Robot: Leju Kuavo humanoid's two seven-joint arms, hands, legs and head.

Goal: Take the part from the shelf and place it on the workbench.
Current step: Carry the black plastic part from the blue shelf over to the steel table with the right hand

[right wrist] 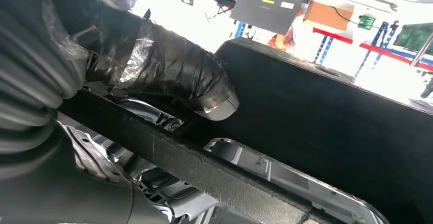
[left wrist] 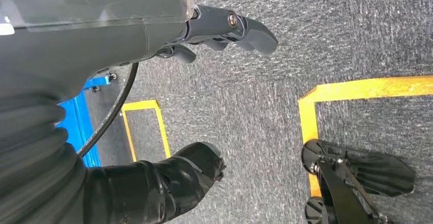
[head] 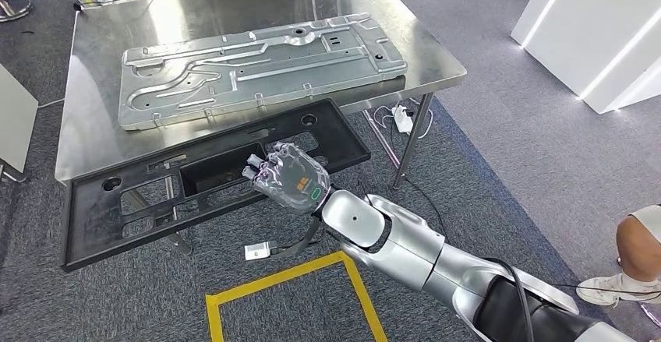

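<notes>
Silver right arm reaches forward; its right hand (head: pixel 290 177) grips the near edge of a black plastic panel (head: pixel 117 202), half overhanging the steel workbench (head: pixel 101 38). Left hand (left wrist: pixel 224 27) hangs, fingers loose, holding nothing.

Head view: high, looking down over the steel workbench (head: pixel 101 135). Left wrist view: pointing down at grey carpet (left wrist: pixel 245 106). Right wrist view: very close against the black part (right wrist: pixel 327 132), shared with the head view.
</notes>
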